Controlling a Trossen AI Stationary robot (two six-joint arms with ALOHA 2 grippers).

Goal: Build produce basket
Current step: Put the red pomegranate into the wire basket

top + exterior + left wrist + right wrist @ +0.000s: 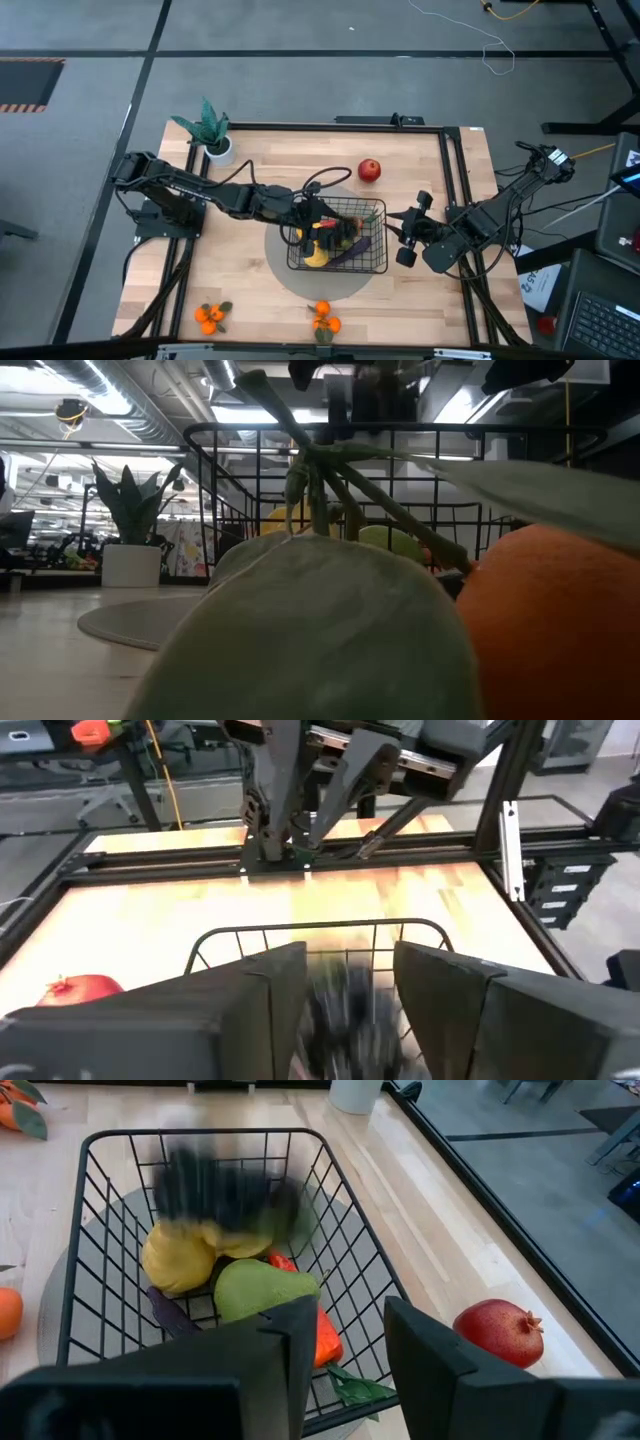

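The black wire basket [340, 271] stands on the round grey mat in the middle of the table. It holds a yellow lemon [178, 1258], a green pear [260, 1288], an orange-red piece [325, 1335] and a purple eggplant [170, 1312]. My left gripper [318, 215] hangs over the basket's left part with its fingers apart [350, 980]. A blurred bunch of black grapes [345, 1010] shows between and below them, and also in the right wrist view [225, 1185]. My right gripper [395, 238] is open and empty just off the basket's right rim [352, 1350]. My left gripper points nearly level over the basket with the blurred grapes [345, 1010] between its open fingers. I cannot tell whether the fingers touch them.
A red fruit [369, 170] lies on the table beyond the basket's far right corner. Two tangerine clusters with leaves [210, 316] [323, 320] lie near the front edge; one fills the low view [550, 620]. A teal plant in a white pot [212, 135] stands at the far left.
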